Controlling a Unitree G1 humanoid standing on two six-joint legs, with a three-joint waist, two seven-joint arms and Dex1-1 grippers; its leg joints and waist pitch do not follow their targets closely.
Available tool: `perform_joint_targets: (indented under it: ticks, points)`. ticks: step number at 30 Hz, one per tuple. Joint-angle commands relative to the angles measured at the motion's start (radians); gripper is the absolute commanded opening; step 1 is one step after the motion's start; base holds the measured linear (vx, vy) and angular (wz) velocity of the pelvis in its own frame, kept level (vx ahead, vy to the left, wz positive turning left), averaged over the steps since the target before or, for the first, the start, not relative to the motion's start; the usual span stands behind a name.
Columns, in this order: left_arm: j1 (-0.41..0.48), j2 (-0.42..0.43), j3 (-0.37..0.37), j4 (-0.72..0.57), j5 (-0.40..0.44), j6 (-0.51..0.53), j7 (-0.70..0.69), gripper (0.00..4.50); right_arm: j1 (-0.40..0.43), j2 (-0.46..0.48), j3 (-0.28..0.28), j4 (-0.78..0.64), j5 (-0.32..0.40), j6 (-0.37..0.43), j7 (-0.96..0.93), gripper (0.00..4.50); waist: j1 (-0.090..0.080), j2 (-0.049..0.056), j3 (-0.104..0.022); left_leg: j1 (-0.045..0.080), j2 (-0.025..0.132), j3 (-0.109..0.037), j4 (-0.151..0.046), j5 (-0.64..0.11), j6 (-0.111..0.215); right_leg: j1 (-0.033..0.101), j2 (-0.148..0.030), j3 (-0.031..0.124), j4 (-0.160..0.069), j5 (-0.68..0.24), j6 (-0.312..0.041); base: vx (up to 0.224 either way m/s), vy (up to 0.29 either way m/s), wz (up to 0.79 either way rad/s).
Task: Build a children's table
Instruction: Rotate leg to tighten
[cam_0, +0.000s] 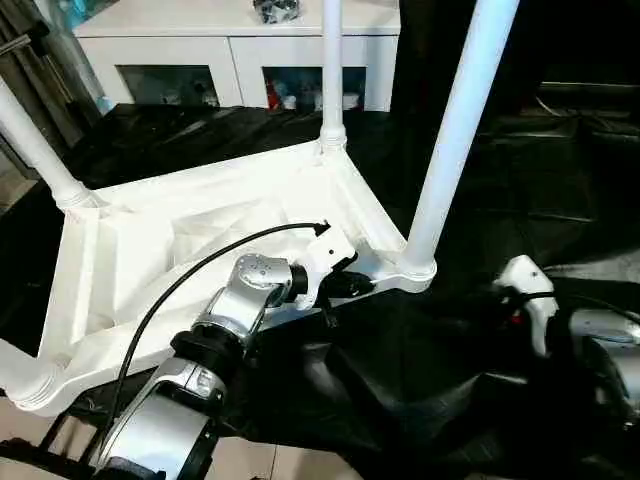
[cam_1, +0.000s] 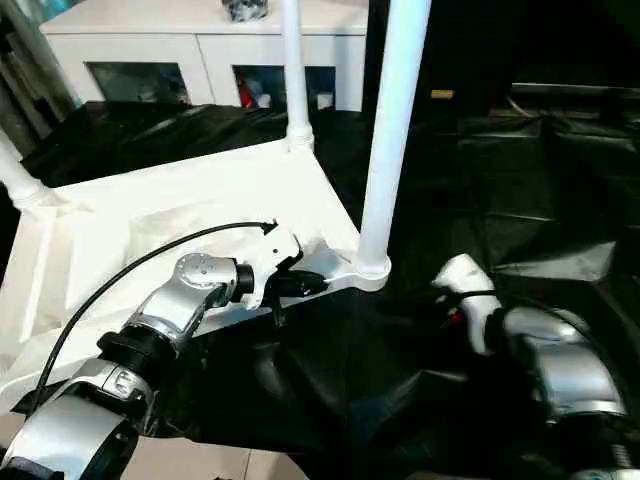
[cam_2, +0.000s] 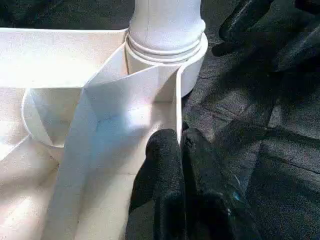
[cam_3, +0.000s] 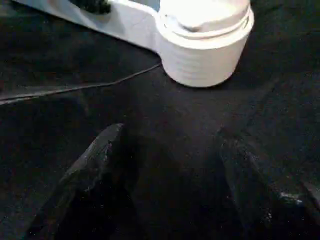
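Tabletop: I see the white tabletop (cam_0: 200, 250) lying upside down on the black cloth (cam_0: 560, 180), with its ribbed side facing up.
Legs: I see four white legs. One leg (cam_0: 455, 140) stands up in the near right corner socket (cam_0: 415, 270). A second leg (cam_0: 332, 60) stands in the far corner. A third leg (cam_0: 30, 135) leans up from the left corner. The fourth leg (cam_0: 15, 375) pokes out at the near left corner.
Left gripper: my left gripper (cam_0: 350, 285) is at the near edge of the tabletop, just beside the near right corner socket. In the left wrist view its two black fingers (cam_2: 167, 165) are pressed together on the thin white wall of the tabletop, one finger on each side.
Right gripper: my right gripper (cam_3: 170, 165) is over the black cloth, apart from the tabletop. Its fingers are spread wide with nothing between them. The corner socket sits ahead of them.
Behind: a white cabinet (cam_0: 240, 50) stands past the black cloth.
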Motion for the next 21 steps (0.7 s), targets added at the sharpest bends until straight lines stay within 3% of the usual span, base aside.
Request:
perform_joint_targets:
  ticks: [1,4,7,11,13,19,21]
  points:
    - [0.019,0.021,-0.024,0.013,0.009,-0.002,-0.034,0.0,-0.009,0.021,-0.039,-0.025,0.033,0.036,-0.035,3.25,0.009,-0.024,-0.054,0.003,0.086,-0.042,-0.046,-0.04,0.211,0.051,-0.106,0.048,-0.061,-0.057,-0.249,0.0,0.0,0.0]
    - [0.029,0.035,-0.039,0.0,0.004,-0.023,-0.074,0.0,0.001,0.025,-0.033,-0.08,0.07,0.069,-0.004,3.52,0.012,-0.02,-0.055,0.005,0.087,-0.044,-0.047,-0.047,0.2,0.052,-0.102,0.047,-0.061,-0.084,-0.243,0.0,0.0,0.0]
    - [0.033,0.045,-0.047,-0.008,0.002,-0.033,-0.103,0.0,0.003,0.032,-0.017,-0.112,0.083,0.081,0.0,3.83,0.016,-0.014,-0.059,0.008,0.094,-0.046,-0.045,-0.028,0.205,0.049,-0.103,0.048,-0.052,-0.032,-0.25,0.0,0.0,0.0]
    - [0.048,0.061,-0.068,-0.041,0.004,-0.033,-0.145,0.0,-0.027,0.071,-0.002,-0.117,0.075,0.065,-0.038,4.09,0.018,-0.011,-0.059,0.009,0.092,-0.045,-0.046,-0.033,0.186,0.048,-0.105,0.048,-0.05,-0.028,-0.263,0.0,0.0,0.0]
    - [0.048,0.065,-0.073,-0.039,0.013,-0.038,-0.136,0.0,-0.057,0.093,0.016,-0.093,0.029,0.029,-0.1,4.33,0.021,-0.01,-0.061,0.012,0.091,-0.044,-0.045,-0.035,0.166,0.048,-0.104,0.05,-0.048,-0.03,-0.263,0.0,0.0,0.0]
    - [0.051,0.075,-0.081,-0.043,0.01,-0.041,-0.148,0.0,-0.102,0.12,0.048,-0.052,-0.003,0.006,-0.133,4.33,0.028,-0.008,-0.062,0.012,0.089,-0.043,-0.043,-0.028,0.155,0.05,-0.105,0.053,-0.042,0.002,-0.266,0.0,0.0,0.0]
    - [0.053,0.078,-0.083,-0.046,0.009,-0.04,-0.153,0.0,-0.125,0.136,0.061,-0.024,-0.012,-0.001,-0.137,4.33,0.031,-0.012,-0.065,0.012,0.089,-0.043,-0.041,-0.022,0.155,0.052,-0.106,0.053,-0.037,0.02,-0.271,0.0,0.0,0.0]
